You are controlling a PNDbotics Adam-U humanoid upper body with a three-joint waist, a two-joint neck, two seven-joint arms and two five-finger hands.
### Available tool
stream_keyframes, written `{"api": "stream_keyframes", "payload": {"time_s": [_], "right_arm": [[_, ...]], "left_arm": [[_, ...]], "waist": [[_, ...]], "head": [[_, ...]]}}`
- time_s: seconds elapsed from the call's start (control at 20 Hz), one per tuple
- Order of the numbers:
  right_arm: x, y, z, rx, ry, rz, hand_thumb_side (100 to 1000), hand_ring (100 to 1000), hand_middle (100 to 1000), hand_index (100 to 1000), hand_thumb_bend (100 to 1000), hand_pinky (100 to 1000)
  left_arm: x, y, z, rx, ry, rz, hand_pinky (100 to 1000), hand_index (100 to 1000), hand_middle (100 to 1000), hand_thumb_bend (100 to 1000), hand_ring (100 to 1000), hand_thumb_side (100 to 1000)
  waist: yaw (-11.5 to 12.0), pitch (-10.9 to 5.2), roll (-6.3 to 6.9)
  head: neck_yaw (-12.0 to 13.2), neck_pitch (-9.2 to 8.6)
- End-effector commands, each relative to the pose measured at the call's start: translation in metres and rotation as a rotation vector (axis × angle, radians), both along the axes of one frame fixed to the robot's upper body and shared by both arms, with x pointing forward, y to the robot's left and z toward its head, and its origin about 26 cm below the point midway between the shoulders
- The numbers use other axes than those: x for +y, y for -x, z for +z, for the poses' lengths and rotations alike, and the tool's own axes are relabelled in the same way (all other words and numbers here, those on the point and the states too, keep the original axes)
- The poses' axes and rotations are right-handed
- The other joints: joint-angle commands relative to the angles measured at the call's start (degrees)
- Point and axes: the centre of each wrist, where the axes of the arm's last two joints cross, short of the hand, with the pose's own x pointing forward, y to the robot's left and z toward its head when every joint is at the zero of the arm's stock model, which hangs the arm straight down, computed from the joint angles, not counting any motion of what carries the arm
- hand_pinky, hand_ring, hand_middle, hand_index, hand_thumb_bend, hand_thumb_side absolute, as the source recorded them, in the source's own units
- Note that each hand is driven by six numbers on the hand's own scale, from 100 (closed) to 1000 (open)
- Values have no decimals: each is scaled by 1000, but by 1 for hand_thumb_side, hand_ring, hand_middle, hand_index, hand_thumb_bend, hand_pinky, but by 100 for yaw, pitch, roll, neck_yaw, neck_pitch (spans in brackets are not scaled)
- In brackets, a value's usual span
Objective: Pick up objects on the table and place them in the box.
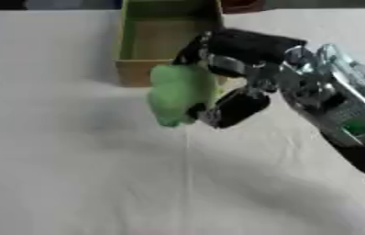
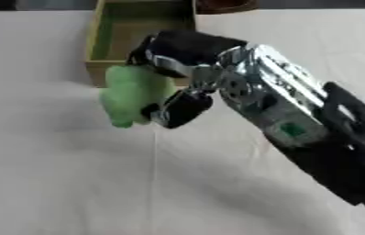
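No text, label or number can be read anywhere

Right hand (image 1: 234, 64) enters from right, over middle of table (image 1: 81, 174). Soft toy (image 1: 179, 94) sits at hand's left side, between upper fingers and thumb (image 1: 238, 106), which curl round it. Toy lifted clear of table. Box (image 1: 134, 62) just behind and left of hand; toy overlaps box's near wall in view. Box stands on table's far part. Round object (image 2: 224, 5) right of box, behind hand, at far edge. Bare tabletop before and left of hand.
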Motion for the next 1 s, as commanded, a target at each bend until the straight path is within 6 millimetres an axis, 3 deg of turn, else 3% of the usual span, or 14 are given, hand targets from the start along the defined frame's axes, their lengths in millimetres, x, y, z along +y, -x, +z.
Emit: {"api": "stream_keyframes", "payload": {"time_s": [0.05,0.45,1.0], "right_arm": [[-9,3,27,-78,-70,-37,187,785,576,715,100,650],[-6,-51,48,-99,-151,-178,179,757,573,711,100,583],[-1,-137,38,-211,-246,-387,192,743,555,699,100,575]], "left_arm": [[2,3,8,-24,-23,6,652,837,783,100,807,970],[0,3,9,-24,-27,-11,652,837,783,100,807,970],[-6,1,15,-42,-27,-42,652,837,784,100,808,971]], "waist": [[29,-133,27],[180,-63,49],[449,160,2]], "head": [[-72,-32],[-306,-151],[-494,-420]]}}
